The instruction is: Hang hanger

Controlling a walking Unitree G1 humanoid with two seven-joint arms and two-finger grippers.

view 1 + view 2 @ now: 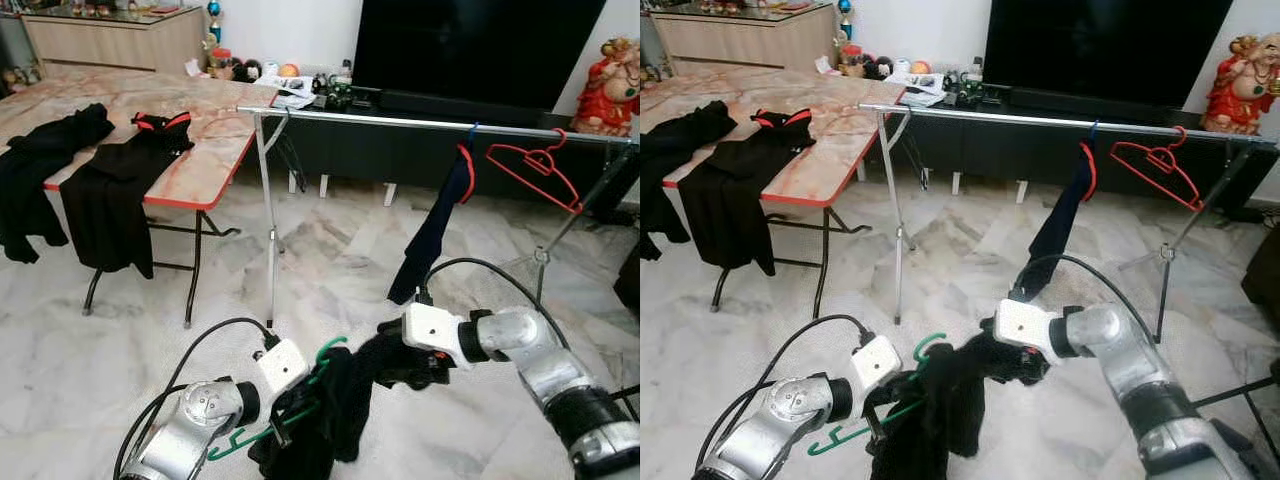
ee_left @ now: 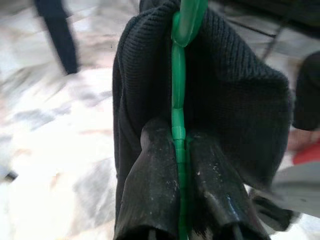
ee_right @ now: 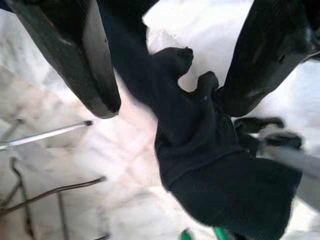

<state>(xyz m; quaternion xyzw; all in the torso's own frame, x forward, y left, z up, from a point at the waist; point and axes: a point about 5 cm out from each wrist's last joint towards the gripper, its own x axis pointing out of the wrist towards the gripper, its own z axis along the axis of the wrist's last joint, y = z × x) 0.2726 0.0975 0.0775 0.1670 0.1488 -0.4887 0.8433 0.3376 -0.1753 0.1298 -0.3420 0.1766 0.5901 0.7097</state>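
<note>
Left tool [image 2: 179, 200]: both black fingers are clamped on the thin green hanger [image 1: 325, 362], gripping the plastic bar edge-on; the left wrist view shows the bar pinched tight between the pads. A black knitted garment [image 1: 335, 415] is draped over that hanger and hangs below it, low in front of the robot, above the marble floor [image 1: 90, 370].

Right tool [image 3: 165, 95]: fingers spread wide, with a fold of the same garment lying between them, not pinched as far as can be seen.

Handling judgement: the hanger is light, stiff but thin plastic, likely to twist or slip in a narrow pinch; the garment is soft, limp, and could slide off an arm of the hanger if tilted. The firmest hold appears to be near the neck below the hook, leaving the hook free.

Beyond: the metal rail [image 1: 420, 122] of the clothes rack stands ahead, carrying a red hanger [image 1: 535, 170] and a dark hanging garment [image 1: 437, 228]. To the left, the worktop [image 1: 200, 150] bears further black clothing [image 1: 115, 190].
</note>
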